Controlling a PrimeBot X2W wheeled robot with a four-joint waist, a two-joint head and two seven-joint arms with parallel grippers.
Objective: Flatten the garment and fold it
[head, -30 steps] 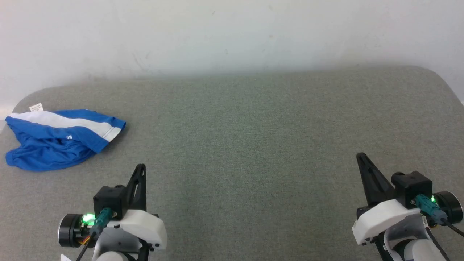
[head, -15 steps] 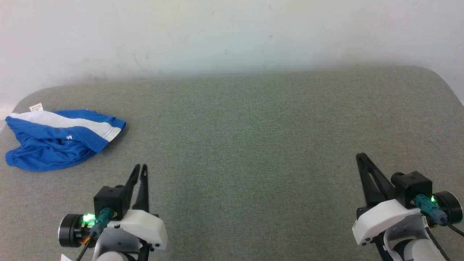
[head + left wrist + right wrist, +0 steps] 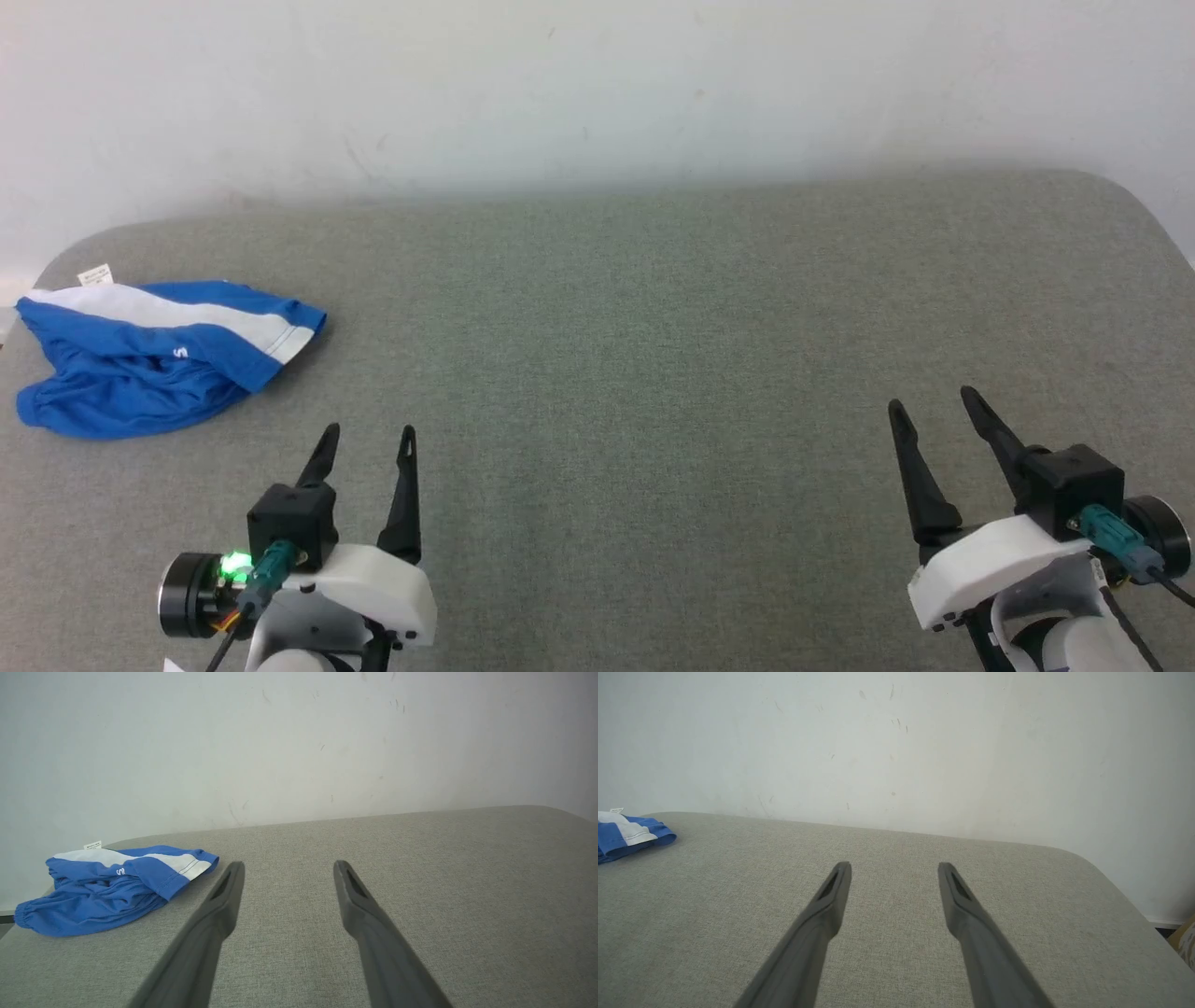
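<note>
Blue shorts (image 3: 149,364) lie crumpled at the far left corner of the grey counter (image 3: 653,373). Their long axis runs along the counter's width, and the white-striped hem points toward its middle. Left hand (image 3: 368,433) and right hand (image 3: 932,399) are at the counter's near edge, fingers spread, holding nothing.

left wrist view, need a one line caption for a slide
Open jaws of the left arm point across a grey fabric surface; crumpled blue shorts with a white stripe lie to their left.
</note>
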